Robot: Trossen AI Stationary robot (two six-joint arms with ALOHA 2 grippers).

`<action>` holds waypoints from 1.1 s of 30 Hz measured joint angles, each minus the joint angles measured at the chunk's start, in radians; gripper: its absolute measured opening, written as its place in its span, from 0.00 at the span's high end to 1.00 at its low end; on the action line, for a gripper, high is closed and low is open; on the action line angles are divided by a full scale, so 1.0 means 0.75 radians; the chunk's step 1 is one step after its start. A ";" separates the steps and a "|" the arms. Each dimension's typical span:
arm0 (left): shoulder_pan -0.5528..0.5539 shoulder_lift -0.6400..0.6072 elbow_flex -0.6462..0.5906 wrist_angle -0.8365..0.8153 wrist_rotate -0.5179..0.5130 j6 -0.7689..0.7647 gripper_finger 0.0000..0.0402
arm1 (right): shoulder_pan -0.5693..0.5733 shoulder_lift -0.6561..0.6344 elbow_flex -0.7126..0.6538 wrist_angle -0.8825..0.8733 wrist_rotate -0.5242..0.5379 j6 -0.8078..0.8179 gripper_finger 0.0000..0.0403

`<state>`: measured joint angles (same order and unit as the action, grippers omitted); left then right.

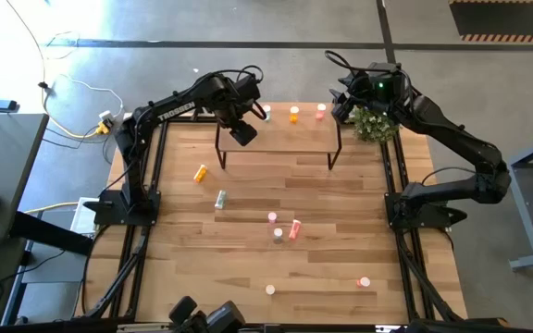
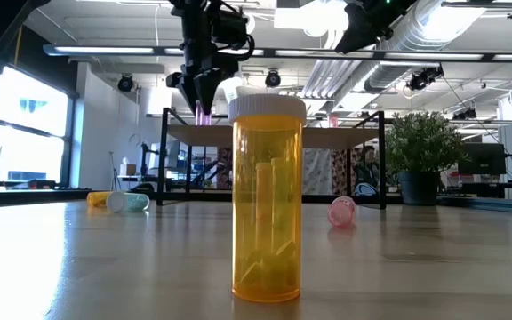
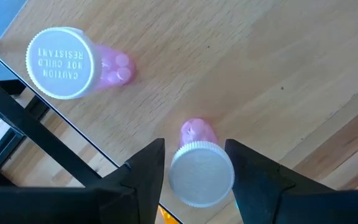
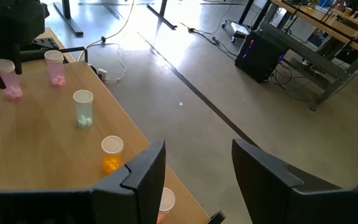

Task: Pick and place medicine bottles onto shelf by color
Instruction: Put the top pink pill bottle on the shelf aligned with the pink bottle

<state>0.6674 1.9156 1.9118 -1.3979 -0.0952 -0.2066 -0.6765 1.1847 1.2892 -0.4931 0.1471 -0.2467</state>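
Workshop floor w/ cables surrounds your big plank tabletop [image 1: 276,240]; at its far edge sits the shelf [image 1: 280,129], light board on thin black legs.

Left gripper [image 3: 194,163] is over the shelf's left end. Its fingers [image 3: 146,171] stand either side of a pink bottle [image 3: 199,168] that's upright on the board, cap directly between them. Thin gaps show on both sides of the cap, so I'd call the grip released or just letting go, not clenched. A second pink bottle [image 3: 64,63] stands just beyond the fingers, near the shelf corner, apart from the first.

Right gripper [image 4: 191,163] waits over the shelf's right end, fingers spread, nothing between them. Ahead of those fingers runs the row already placed: orange bottle [image 4: 111,154] nearest, then pale green bottle [image 4: 82,109], then the pinks. Another cap shows right by the fingers, mostly hidden.

Progress, my read: roughly half done. About five bottles up on the shelf, pinks grouped at one end.

Still left on the tabletop: orange one lying down [image 1: 200,172], pale green one [image 1: 220,198], a pink/red cluster mid-table [image 1: 285,228], two small ones nearer the front [image 1: 364,281], one of them the orange bottle [image 2: 267,197] standing right at the low cam. So approx. six or seven to go.
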 joint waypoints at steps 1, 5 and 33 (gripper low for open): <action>0.000 0.000 0.000 0.000 0.000 0.000 0.60 | 0.000 0.000 0.000 0.000 0.000 -0.002 0.56; 0.003 0.000 0.001 0.000 0.000 0.000 0.60 | 0.000 0.000 0.000 0.000 0.000 -0.030 0.56; 0.017 -0.051 0.002 0.006 0.003 0.036 0.60 | 0.000 0.000 0.000 0.000 0.000 -0.026 0.56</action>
<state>0.6804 1.8771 1.9133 -1.3937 -0.0929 -0.1799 -0.6763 1.1847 1.2892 -0.4932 0.1472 -0.2664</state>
